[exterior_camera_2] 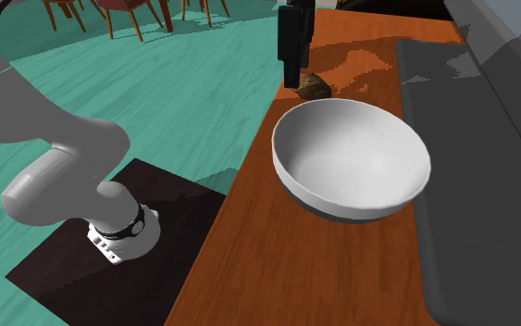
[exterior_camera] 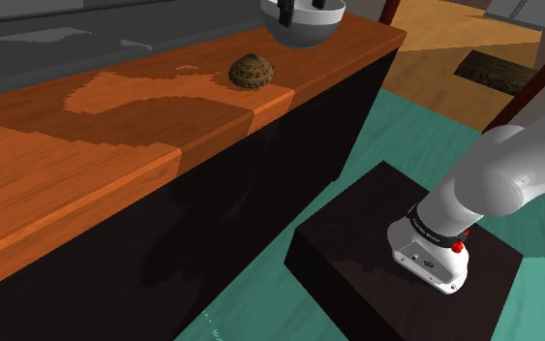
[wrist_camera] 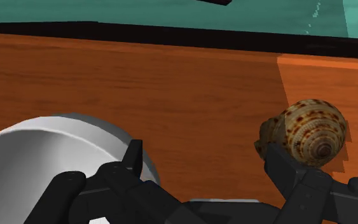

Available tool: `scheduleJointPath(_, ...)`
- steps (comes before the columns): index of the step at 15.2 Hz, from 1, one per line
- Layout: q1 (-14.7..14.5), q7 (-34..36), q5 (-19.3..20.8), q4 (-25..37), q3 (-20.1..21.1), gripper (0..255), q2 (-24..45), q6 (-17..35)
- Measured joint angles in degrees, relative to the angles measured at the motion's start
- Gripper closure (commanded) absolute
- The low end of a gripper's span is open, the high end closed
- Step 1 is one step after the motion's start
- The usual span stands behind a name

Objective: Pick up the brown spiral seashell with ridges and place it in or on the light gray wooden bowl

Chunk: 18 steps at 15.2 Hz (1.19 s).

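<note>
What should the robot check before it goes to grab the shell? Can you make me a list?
1. Fingers open: ok, they stand apart.
2. Seashell between them: not ok, it lies outside the gap, beside one finger.
3. Seashell free to grab: ok, nothing lies on it on the counter.
4. Bowl ready: ok, upright and empty.
5. Gripper low enough to close on the seashell: cannot tell.
</note>
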<state>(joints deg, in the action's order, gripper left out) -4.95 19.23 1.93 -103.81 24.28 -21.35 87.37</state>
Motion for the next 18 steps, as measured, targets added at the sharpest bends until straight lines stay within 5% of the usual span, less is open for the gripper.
scheduleJointPath(6,-1.4,8.5,9.1,13.8,10.1,0,13.5,-4.1)
scheduleJointPath(18,-1.2,8.7,9.0,7.3,9.6,0,12.5,1.6)
